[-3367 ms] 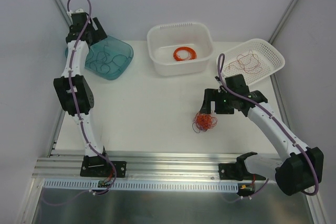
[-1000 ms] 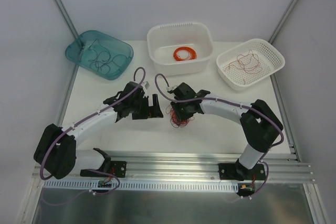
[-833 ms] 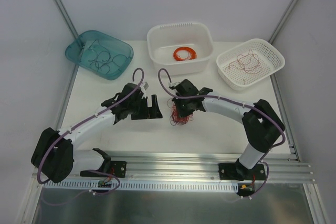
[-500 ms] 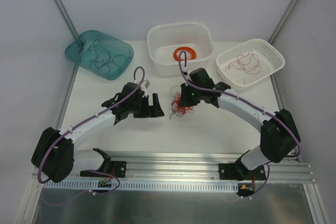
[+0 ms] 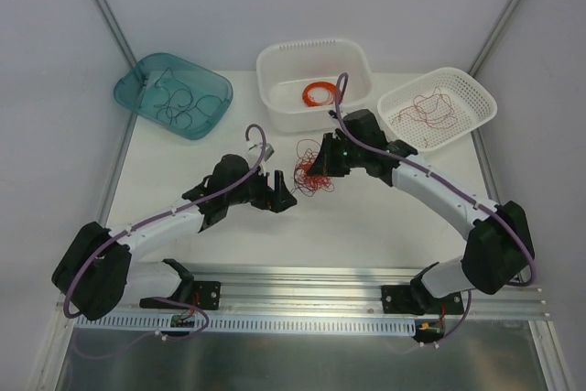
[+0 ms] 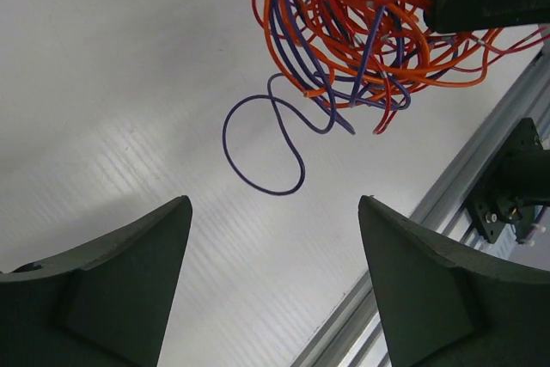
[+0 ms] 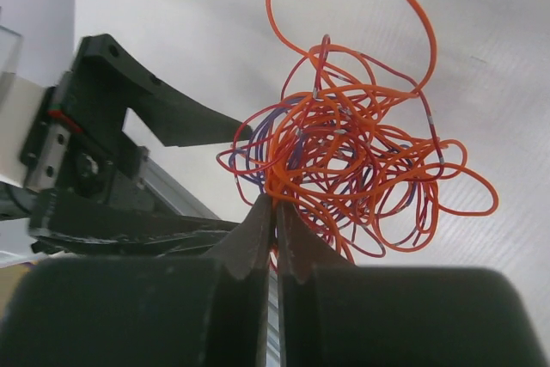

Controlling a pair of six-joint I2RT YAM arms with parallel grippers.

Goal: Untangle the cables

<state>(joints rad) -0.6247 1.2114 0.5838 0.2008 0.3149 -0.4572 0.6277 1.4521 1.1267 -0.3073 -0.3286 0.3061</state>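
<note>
Our right fingers [image 7: 273, 231] pinch the cables [image 7: 344, 174] tight, a tangled ball over the table [image 5: 366, 226]. Our left fingers [image 6: 129, 281] are wide open beside it, holding nothing.

On my feed: glossy-sheathed cables [image 7: 344, 169], matt dark plastic left gripper fingers [image 6: 112, 290], faintly ribbed matt white tabletop [image 6: 112, 83].

Cable tangle [image 5: 311, 176] fills gap between left tool [image 5: 282, 195], right tool [image 5: 320, 164].
</note>
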